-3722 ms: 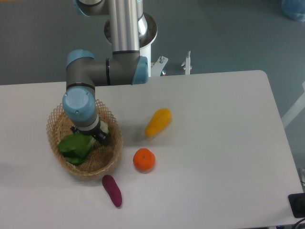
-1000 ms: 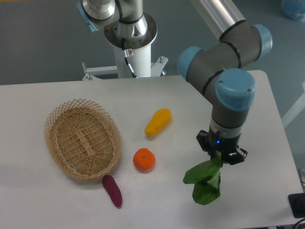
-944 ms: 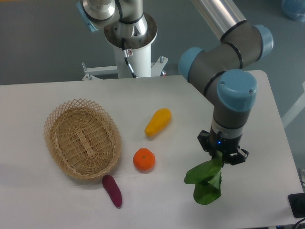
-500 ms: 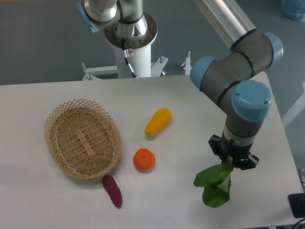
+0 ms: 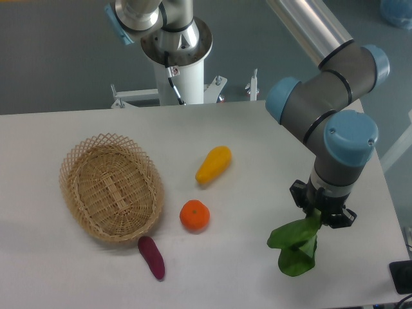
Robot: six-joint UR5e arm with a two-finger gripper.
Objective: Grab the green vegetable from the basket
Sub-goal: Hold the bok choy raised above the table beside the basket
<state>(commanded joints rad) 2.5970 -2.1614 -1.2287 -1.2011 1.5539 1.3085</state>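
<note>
The green vegetable [image 5: 294, 246], a bok choy with floppy dark-green leaves, hangs from my gripper [image 5: 322, 214] at the right side of the table, its leaves drooping to or near the tabletop. The gripper is shut on its stalk end, which is hidden between the fingers. The wicker basket [image 5: 77, 193] stands at the left of the table with nothing in it, far from the gripper.
A yellow elongated vegetable [image 5: 214, 164] lies mid-table, an orange [image 5: 194, 215] in front of it, and a small purple vegetable [image 5: 152, 257] by the basket's front rim. The table's right edge [image 5: 383, 187] is close to the arm.
The gripper has carried the green vegetable out of the basket to the right side of the table, and over the last second has moved it further right.
</note>
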